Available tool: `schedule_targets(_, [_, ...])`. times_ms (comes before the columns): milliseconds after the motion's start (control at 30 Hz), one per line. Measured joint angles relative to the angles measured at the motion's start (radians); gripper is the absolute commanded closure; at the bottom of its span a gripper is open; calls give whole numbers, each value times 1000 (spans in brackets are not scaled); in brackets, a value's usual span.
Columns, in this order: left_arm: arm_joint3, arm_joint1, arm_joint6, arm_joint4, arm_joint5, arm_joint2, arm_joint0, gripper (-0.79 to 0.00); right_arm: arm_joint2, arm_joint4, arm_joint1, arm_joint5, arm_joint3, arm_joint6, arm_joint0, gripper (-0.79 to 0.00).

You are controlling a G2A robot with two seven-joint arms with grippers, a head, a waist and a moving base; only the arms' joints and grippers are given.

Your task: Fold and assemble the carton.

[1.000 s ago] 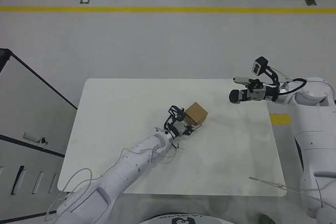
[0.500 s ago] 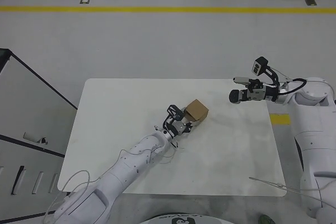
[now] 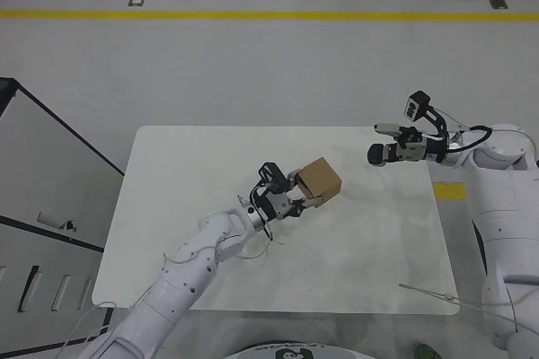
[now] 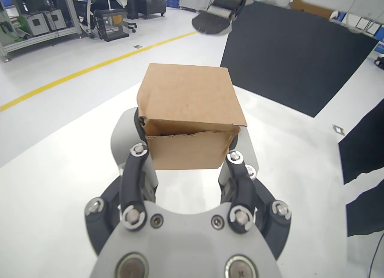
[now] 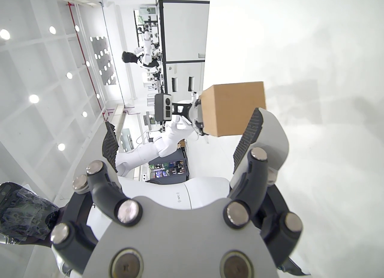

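Observation:
A small brown carton (image 3: pixel 319 179), folded into a box, is held up off the white table (image 3: pixel 377 260) near its middle. My left gripper (image 3: pixel 292 196) is shut on the carton (image 4: pixel 189 117), one finger on each side of it. The end flap facing the left wrist is tucked in with a ragged edge. My right gripper (image 3: pixel 374 153) hangs open above the table's far right corner, apart from the carton (image 5: pixel 235 108). Its fingers (image 5: pixel 250 135) are spread wide with nothing between them.
A light grey cabinet (image 3: pixel 18 161) stands left of the table. A black mat (image 4: pixel 288 60) lies on the floor beyond the table. The table surface around the carton is bare.
My left gripper has lifted the carton off the table and carried it slightly right, while the arm's elbow swung left. The right arm has not moved.

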Motion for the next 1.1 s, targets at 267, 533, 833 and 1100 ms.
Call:
schedule_targets(267, [-13,1,-7,4,-1,-3,4,0,0,0,0,0,0,0,0,-785])
schedule_targets(533, [-134,28,-19,92,-52,-67,32,0,0,0,0,0,0,0,0,-785])
schedule_targets(833, [-377,91,-103,43,-371,-285,101,0,0,0,0,0,0,0,0,-785])
schedule_targets(1100, [-439,101,-190,7,-390,-301,124,0,0,0,0,0,0,0,0,-785])
